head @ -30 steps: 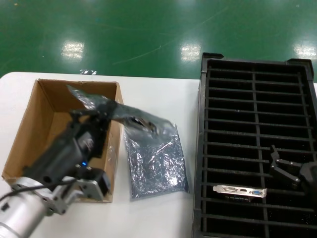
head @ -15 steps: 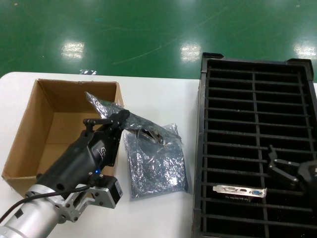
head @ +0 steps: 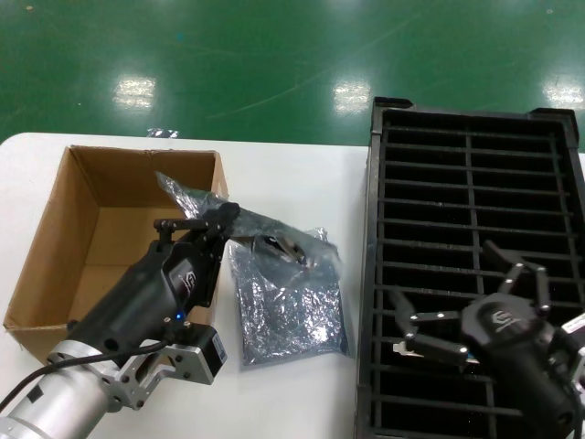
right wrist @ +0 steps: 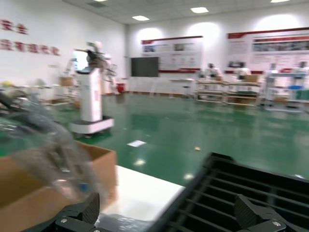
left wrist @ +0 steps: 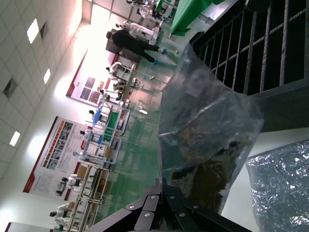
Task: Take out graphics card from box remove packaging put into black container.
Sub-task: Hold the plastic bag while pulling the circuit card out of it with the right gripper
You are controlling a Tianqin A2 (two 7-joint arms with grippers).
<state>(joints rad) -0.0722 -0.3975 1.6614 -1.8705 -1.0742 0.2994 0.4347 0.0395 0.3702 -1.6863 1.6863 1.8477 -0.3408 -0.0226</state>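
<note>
Head view: the left gripper (head: 196, 222) is pinched on an antistatic bag (head: 265, 240) with a dark card inside, held above the tabletop (head: 283, 178) beside the cardboard box (head: 82, 238). A second bag (head: 288, 311) lies flat below. The right gripper (head: 471, 297) is spread wide over the black slotted tray (head: 466, 183).

Left wrist view: the bag (left wrist: 207, 140) hangs from the closed fingers.

Right wrist view: fingertips (right wrist: 253, 212) stand apart above the tray (right wrist: 231, 193).
</note>
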